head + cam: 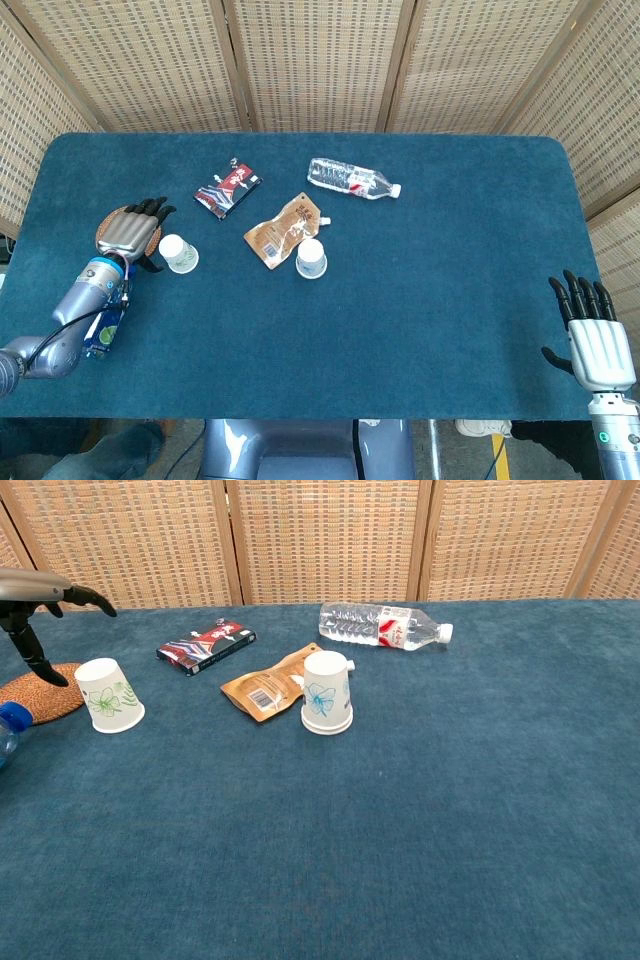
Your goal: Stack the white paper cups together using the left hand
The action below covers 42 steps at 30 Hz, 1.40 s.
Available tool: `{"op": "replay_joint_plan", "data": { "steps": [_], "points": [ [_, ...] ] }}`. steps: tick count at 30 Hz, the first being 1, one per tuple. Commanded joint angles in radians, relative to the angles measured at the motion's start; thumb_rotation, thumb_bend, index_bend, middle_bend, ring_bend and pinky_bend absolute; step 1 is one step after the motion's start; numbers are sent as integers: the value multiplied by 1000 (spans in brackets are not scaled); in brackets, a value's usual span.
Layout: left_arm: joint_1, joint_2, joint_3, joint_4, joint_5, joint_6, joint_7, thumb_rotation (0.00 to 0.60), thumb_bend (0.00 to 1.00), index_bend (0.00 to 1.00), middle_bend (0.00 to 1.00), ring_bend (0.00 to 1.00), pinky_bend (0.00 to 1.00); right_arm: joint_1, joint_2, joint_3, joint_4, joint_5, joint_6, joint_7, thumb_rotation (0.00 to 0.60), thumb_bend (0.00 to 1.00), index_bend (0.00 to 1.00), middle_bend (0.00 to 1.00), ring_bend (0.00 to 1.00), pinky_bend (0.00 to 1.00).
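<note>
Left robot hand open, empty, just beside lone cup near left desk edge. Grab sides gently, lift straight, drop over stacked cups mid-desk.

A: Where does the head view look from?
B: High above, facing down on the whole blue felt-covered table.
A: And the chest view?
B: Low and close, slanting down across that table toward the wicker screens. Both catch the stacked white paper cups and what lies left of them
</note>
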<state>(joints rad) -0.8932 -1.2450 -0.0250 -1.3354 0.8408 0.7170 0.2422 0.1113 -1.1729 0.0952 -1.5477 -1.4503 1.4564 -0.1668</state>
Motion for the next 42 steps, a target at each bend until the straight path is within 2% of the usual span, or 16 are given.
{"op": "replay_joint_plan", "data": {
  "steps": [1,5,11,18,24,29,36,40,42],
  "points": [
    [44,-60,-13,98,79,-17,-94,600,5,139,29,24,158,0,-1,0,0,1,0,-2,600,0,0,0,0,0],
    [51,-100,-24,171,127,-56,-162,600,13,174,65,57,169,-1,-4,0,2,5,1,-6,600,0,0,0,0,0],
    [47,-151,-31,262,165,-100,-197,600,31,306,169,155,249,-1,-7,1,7,14,-4,-10,600,0,0,0,0,0],
    [55,-227,-65,365,242,-86,-292,600,136,495,322,295,353,2,-12,2,15,25,-13,-15,600,0,0,0,0,0],
    [63,-289,-86,452,294,-66,-371,600,212,563,374,339,374,5,-16,3,21,31,-21,-20,600,0,0,0,0,0],
    [67,-305,-92,489,338,-64,-433,600,215,564,374,340,376,6,-17,2,22,31,-22,-22,600,0,0,0,0,0],
    [73,-253,-121,428,391,-12,-512,600,212,563,375,340,375,6,-16,1,19,29,-21,-20,600,0,0,0,0,0],
    [46,-165,-181,261,425,54,-535,600,204,566,375,340,372,8,-15,1,17,29,-23,-19,600,0,0,0,0,0],
    [29,-129,-213,162,412,53,-527,600,204,568,375,340,369,10,-14,3,17,33,-27,-18,600,0,0,0,0,0]
  ]
}}
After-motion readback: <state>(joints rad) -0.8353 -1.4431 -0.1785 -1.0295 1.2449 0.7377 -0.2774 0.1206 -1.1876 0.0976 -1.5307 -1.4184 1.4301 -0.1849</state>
